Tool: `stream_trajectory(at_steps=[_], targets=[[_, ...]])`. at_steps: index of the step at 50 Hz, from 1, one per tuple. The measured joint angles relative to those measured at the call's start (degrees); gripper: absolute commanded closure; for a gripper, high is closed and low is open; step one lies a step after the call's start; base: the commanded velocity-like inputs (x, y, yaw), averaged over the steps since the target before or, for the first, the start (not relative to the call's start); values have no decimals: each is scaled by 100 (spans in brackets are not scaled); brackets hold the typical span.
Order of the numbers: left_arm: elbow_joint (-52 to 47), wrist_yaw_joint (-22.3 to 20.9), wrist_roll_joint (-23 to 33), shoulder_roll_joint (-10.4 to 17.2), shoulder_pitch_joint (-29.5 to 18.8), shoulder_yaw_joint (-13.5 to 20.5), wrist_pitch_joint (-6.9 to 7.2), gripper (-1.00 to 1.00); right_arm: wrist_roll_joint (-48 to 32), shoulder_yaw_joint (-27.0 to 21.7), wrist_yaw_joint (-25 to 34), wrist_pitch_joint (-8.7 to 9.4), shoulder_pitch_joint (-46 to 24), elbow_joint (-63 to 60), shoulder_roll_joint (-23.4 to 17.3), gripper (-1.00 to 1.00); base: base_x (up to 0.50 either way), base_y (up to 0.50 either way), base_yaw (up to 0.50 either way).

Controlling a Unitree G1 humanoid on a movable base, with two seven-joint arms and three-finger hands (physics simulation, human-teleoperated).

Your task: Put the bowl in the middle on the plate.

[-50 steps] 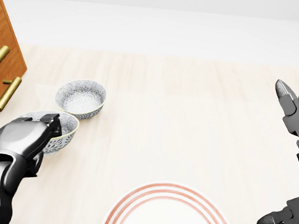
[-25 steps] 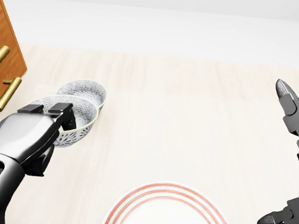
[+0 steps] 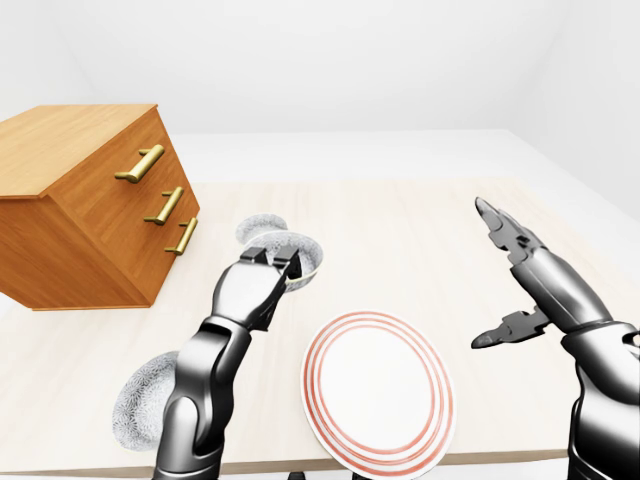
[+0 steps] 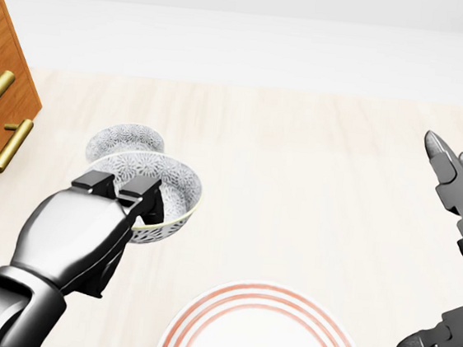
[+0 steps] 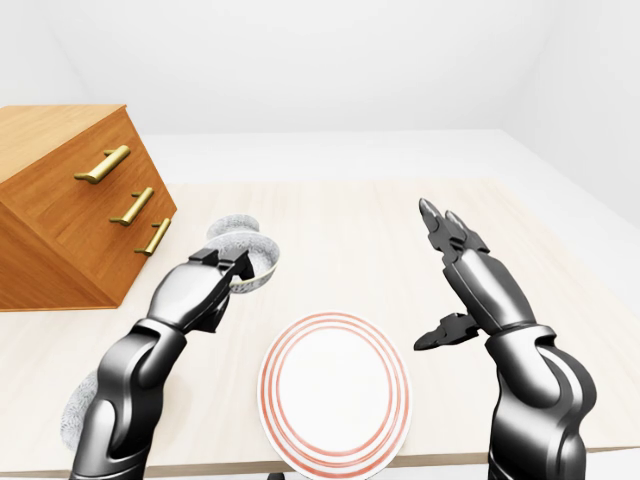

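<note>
**Middle bowl [image 4: 170, 185] clamped in the left hand [image 4: 84, 237], not yet over the plate [image 3: 378, 390]**

Held by the rim on the side nearest the camera, dark fingers [image 4: 143, 189] hooked over the edge and down into the hollow, closed firmly on it. Patterned grey and white outside, pale inside, mouth turned up. Hanging clear of the bench [image 3: 400, 225] by the look of it, and overlapping the farther bowl [image 4: 126, 139], seen just up and left of it in the head view. Up and left of the plate in both eye views, near it but apart.

Now the plate itself: white, ringed in red near the rim, lying flat close to the bottom edge of the bench.

Over to the third bowl [image 3: 135, 405]: same speckled pattern, down in the lower left of the left-eye view, partly hidden behind the left forearm.

On the other side, right hand [image 3: 540, 280] held up off to the right of the plate, wide open, fingers stretched upward and thumb spread well away below, gripping nothing, touching nothing.

Beyond all that, a wooden drawer chest [image 3: 80, 200] at the bench's left, three brass handles [image 3: 140, 163] down its face, well apart from the plate.
</note>
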Motion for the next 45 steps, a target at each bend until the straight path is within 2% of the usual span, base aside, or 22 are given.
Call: stream_trajectory(at_steps=[17, 32, 45], targets=[[-220, 131, 246, -153, 409, -383, 0, 100, 12, -3, 0, 0, 13, -11, 1, -100, 0, 0, 0], [-241, 307, 401, -167, 739, -562, 0, 100, 2, -9, 0, 0, 20, -47, 8, -100, 0, 0, 0], [-450, 328, 535, -263, 855, -905, 0, 100, 9, -8, 0, 0, 20, -28, 8, -100, 0, 0, 0]])
